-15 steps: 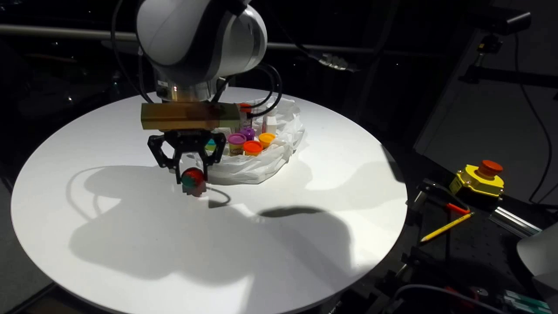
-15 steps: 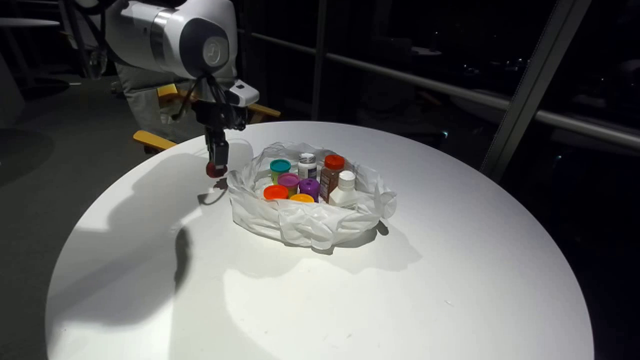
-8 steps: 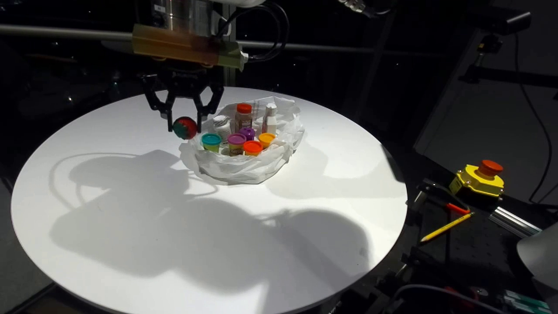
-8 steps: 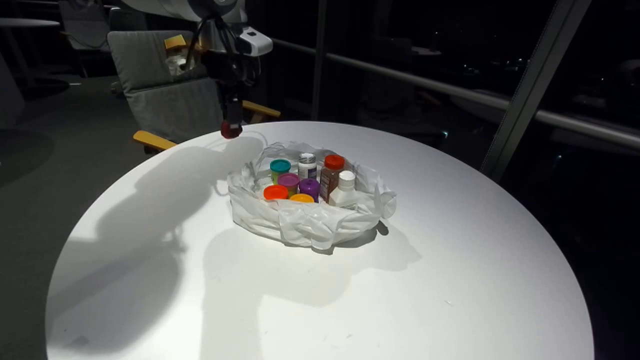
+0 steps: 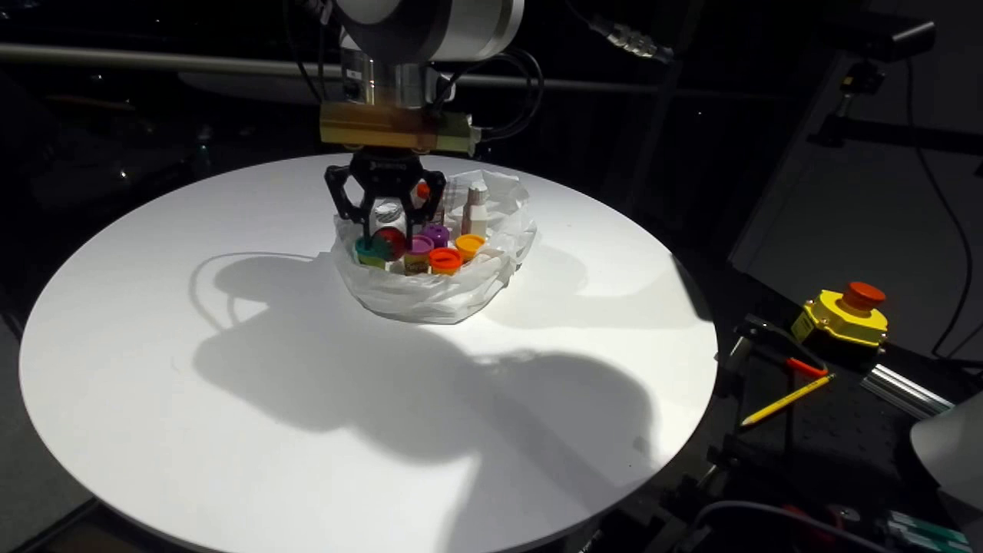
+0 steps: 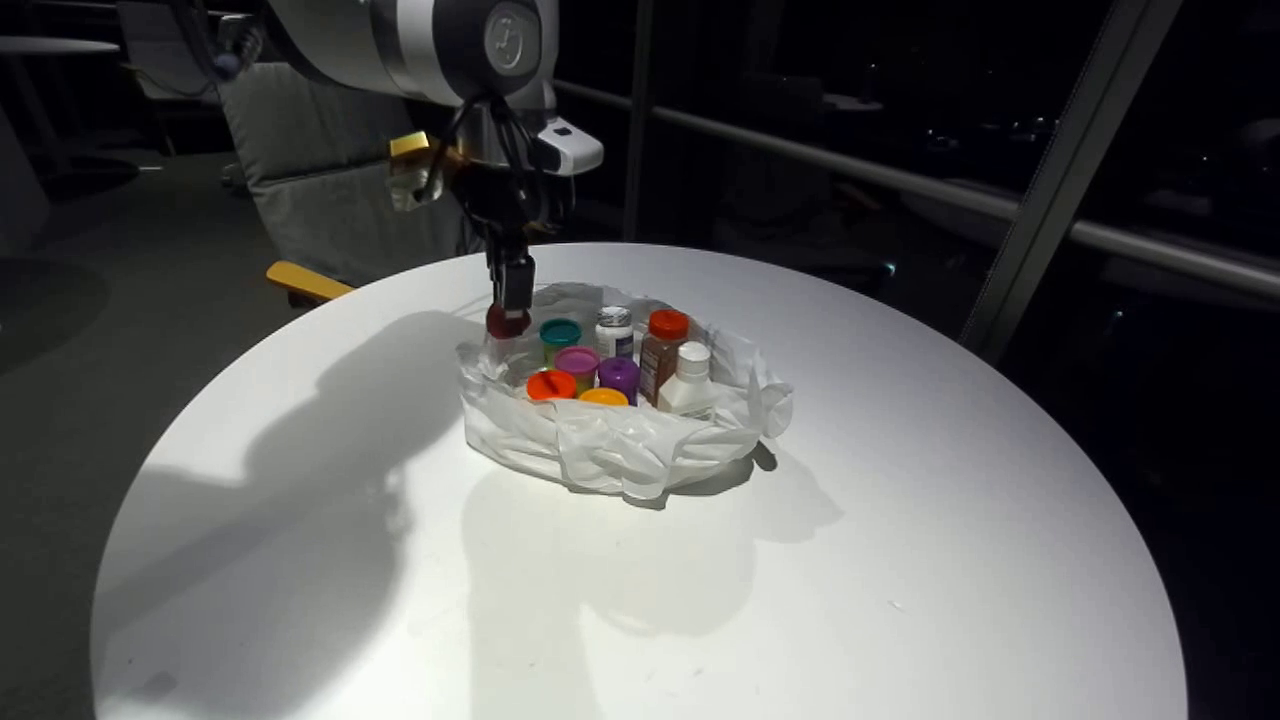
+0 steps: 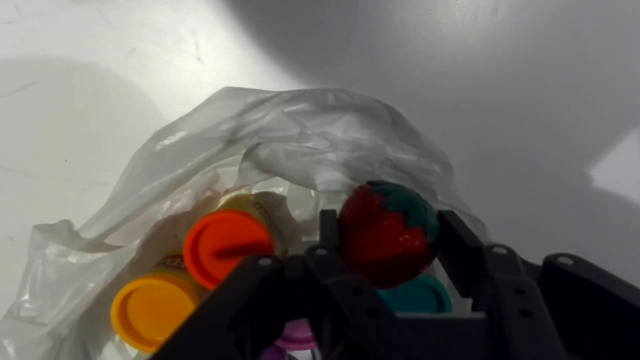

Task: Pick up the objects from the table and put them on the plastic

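Note:
A red toy strawberry with green leaves [image 7: 380, 235] is held between the black fingers [image 7: 462, 250] in the wrist view. My gripper [image 5: 388, 243] is shut on it. The strawberry also shows in an exterior view [image 6: 508, 321]. It hangs over the edge of the crumpled white plastic bag [image 6: 620, 450], beside the teal-lidded tub [image 6: 560, 332]. In the bag stand tubs with pink [image 6: 577, 360], red-orange [image 6: 551, 384] and yellow-orange [image 6: 604, 397] lids, a purple object [image 6: 620, 376], a white bottle [image 6: 615, 335], a red-capped jar [image 6: 662, 350] and a white flask [image 6: 689, 385].
The bag sits on a round white table [image 5: 230, 461]. Arm shadows fall across the tabletop. A yellow box with a red button [image 5: 845, 319] and a pencil [image 5: 787, 399] are on a black bench beside the table. A chair [image 6: 330, 190] stands behind the table.
The gripper lifted the strawberry from near the table surface, carried it over toward the bag, then lowered somewhat. It stayed shut on the strawberry. The bag and its contents have not moved noticeably.

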Tool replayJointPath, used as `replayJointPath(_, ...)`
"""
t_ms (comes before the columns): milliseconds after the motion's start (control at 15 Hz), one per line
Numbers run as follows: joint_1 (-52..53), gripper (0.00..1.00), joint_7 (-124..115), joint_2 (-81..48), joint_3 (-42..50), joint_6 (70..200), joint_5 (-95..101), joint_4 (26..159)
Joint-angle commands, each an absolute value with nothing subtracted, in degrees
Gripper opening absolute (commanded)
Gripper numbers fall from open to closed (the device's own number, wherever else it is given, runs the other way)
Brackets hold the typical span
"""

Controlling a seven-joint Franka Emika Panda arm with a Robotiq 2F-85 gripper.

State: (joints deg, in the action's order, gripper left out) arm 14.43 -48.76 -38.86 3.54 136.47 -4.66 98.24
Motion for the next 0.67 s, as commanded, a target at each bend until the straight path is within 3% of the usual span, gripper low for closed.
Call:
replayJointPath(0,12.9,0.27,-49.0,-39.0,3.3,136.3,-5.0,98.6)
replayJointPath(67,12.5,0.27,-48.1,-38.3,2.8,135.7,-5.2,99.2)
replayJointPath(133,12.2,0.66,-47.4,-37.9,2.4,135.7,-5.3,99.7)
replayJointPath(200,11.8,0.77,-46.2,-36.8,1.8,135.4,-5.5,100.6)
replayJointPath(400,12.6,0.98,-45.6,-31.7,2.1,136.6,-4.4,104.9)
replayJointPath(600,12.1,1.0,-44.6,-23.3,1.9,134.2,-4.4,111.2)
